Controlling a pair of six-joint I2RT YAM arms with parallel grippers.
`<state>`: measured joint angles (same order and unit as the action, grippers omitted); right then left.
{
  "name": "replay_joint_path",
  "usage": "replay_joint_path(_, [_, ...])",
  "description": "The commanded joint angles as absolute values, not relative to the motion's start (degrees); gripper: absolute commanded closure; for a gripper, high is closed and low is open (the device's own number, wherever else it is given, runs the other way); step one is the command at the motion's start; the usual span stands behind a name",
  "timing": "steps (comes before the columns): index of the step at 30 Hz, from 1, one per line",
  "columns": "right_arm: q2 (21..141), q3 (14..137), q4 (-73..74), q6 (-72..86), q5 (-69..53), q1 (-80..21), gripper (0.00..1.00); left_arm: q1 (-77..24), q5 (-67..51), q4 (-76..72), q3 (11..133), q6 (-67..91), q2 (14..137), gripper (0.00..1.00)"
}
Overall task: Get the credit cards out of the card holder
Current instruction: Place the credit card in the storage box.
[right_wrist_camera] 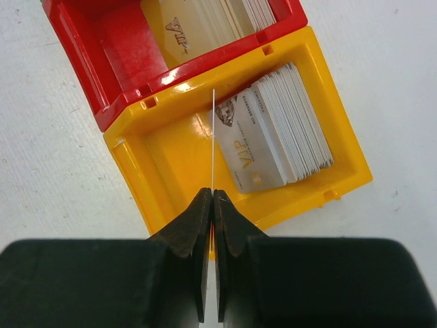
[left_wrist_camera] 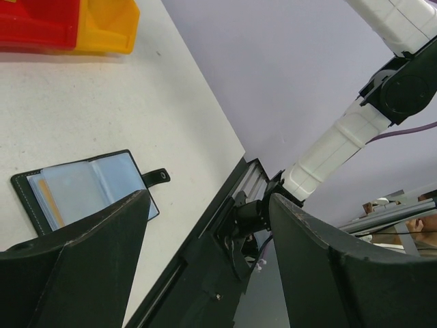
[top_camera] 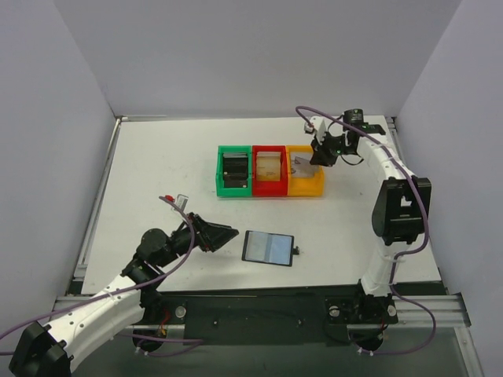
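The black card holder (top_camera: 268, 248) lies open and flat on the table, its grey-blue pockets up and its snap tab to the right. In the left wrist view (left_wrist_camera: 82, 188) a tan card edge (left_wrist_camera: 49, 203) shows in one pocket. My left gripper (top_camera: 224, 234) is open and empty just left of the holder, held high and not touching it; it also shows in the left wrist view (left_wrist_camera: 208, 197). My right gripper (right_wrist_camera: 214, 195) is shut on a thin credit card (right_wrist_camera: 214, 137), seen edge-on, and holds it over the yellow bin (right_wrist_camera: 136, 171). The top view shows this gripper (top_camera: 318, 157) at the bin's right end.
The green bin (top_camera: 234, 188), red bin (top_camera: 269, 188) and yellow bin (top_camera: 305, 187) stand in a row at mid-table. The yellow bin holds a grey card stack (right_wrist_camera: 280, 130), the red bin a tan stack (right_wrist_camera: 205, 20). The table's near edge rail (left_wrist_camera: 225, 198) runs just past the holder.
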<state>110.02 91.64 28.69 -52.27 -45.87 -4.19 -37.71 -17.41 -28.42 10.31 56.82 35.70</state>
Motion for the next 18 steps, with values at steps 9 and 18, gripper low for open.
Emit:
replay_joint_path(9, [112.9,94.6,30.9,-56.1,-46.9,-5.7,1.0,-37.5,-17.9,-28.3,10.5,56.0,34.9,0.2])
replay_joint_path(18, [97.8,85.0,3.4,-33.8,-42.8,-6.9,1.0,-37.4,-16.5,-29.1,11.5,55.5,34.6,0.2])
